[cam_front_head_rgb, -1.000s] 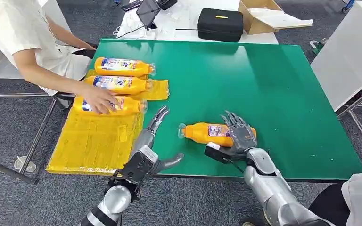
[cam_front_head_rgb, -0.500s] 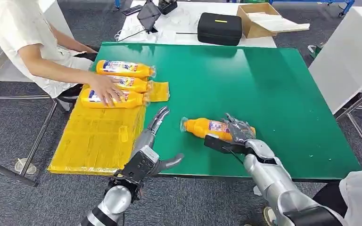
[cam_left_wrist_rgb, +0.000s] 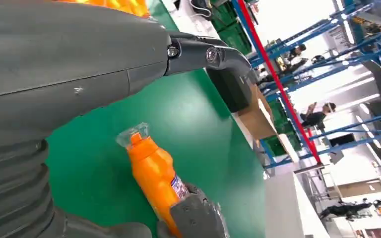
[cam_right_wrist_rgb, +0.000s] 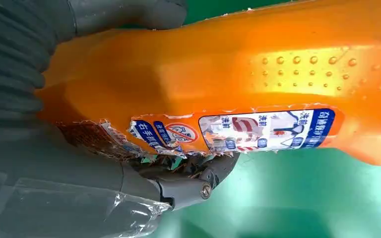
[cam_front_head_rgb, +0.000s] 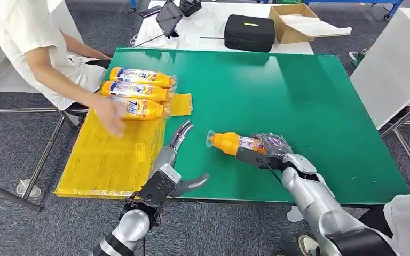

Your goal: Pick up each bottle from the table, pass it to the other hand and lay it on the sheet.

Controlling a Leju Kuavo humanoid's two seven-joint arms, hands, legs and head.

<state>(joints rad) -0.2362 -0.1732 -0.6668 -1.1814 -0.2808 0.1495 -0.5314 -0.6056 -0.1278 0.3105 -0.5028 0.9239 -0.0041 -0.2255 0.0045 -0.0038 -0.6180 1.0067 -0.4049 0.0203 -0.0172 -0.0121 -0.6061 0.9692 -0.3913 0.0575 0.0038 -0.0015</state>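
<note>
Slippage is the main danger here: the right hand (cam_front_head_rgb: pixel 271 147) is wrapped around the base end of the orange plastic bottle with a blue-and-white label (cam_front_head_rgb: pixel 234 143), which lies on its side on the green desk (cam_front_head_rgb: pixel 299 90) at the lower centre of the head view, clear cap pointing toward the frame's left. In the right wrist view the fingers (cam_right_wrist_rgb: pixel 193 173) press on a torn, peeling part of the label, a poor surface that could let the smooth body slide or twist when lifted. Because the grip sits at one end, the neck end may sag and swing the bottle out of line for the handover. The left hand (cam_front_head_rgb: pixel 176 160) hangs unclenched and empty at the desk's near edge, just left of the bottle; a mistimed reach could knock the cap rather than catch it. At the frame's left a person's hand (cam_front_head_rgb: pixel 110 113) moves beside three more orange bottles (cam_front_head_rgb: pixel 139 92) on the yellow plastic sheet (cam_front_head_rgb: pixel 109 157), so a placement there risks a collision.
</note>
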